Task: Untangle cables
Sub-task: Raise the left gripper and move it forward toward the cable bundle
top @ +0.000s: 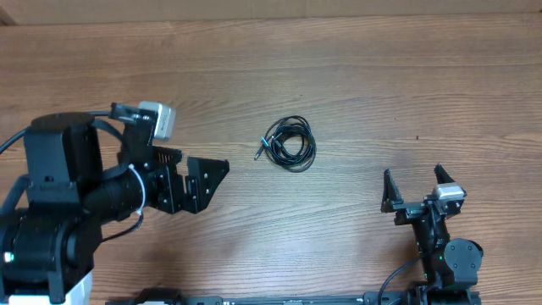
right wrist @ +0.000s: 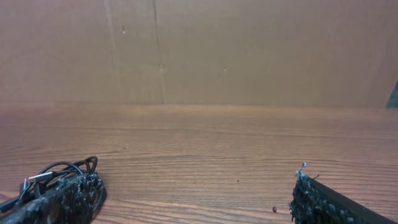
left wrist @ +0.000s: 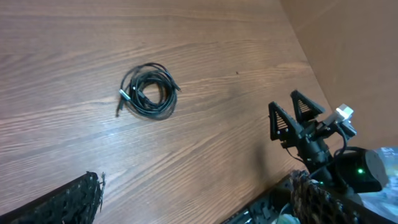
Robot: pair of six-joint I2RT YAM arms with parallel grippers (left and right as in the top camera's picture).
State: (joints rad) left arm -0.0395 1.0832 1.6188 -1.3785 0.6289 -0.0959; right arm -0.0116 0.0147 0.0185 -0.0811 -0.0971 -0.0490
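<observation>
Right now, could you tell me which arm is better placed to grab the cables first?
Left, I think. The left arm, jaws open, sits nearer the cables and points roughly toward them; the right arm, jaws also open, stands farther off, aimed past the coil.

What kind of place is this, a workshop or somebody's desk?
Probably a robot test bench in a lab: a left arm and a right arm sit at a wood-grain table, a small coil of cables lies between them, and a cardboard wall screens the back.
</observation>
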